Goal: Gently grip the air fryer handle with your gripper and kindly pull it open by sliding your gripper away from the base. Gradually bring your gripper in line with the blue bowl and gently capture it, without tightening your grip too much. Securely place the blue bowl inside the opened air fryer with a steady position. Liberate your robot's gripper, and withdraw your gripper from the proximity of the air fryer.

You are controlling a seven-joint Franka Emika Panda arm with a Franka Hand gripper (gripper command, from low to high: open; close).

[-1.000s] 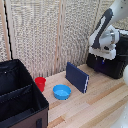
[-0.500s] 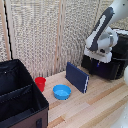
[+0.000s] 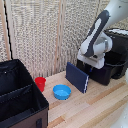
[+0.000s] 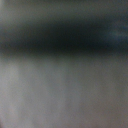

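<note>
The air fryer (image 3: 114, 56) is a black box at the exterior view's right, with its drawer part (image 3: 100, 74) jutting toward the left. My gripper (image 3: 91, 64) hangs from the white arm right at the drawer's front, where the white wrist and the black front hide its fingers. The blue bowl (image 3: 62, 92) sits empty on the wooden table, apart from the gripper and toward the exterior view's left. The wrist view is fully blurred, showing only a dark band over grey.
A dark-blue flat slab (image 3: 77, 77) leans upright between the bowl and the air fryer's drawer. A red cup (image 3: 40, 83) stands just left of the bowl. A big black fabric bin (image 3: 20, 100) fills the exterior view's lower left. A slatted wall (image 3: 45, 35) runs behind.
The arm has shifted a little toward the exterior view's left, and the black drawer front seems to have come along with it. Bowl, cup and slab have stayed put.
</note>
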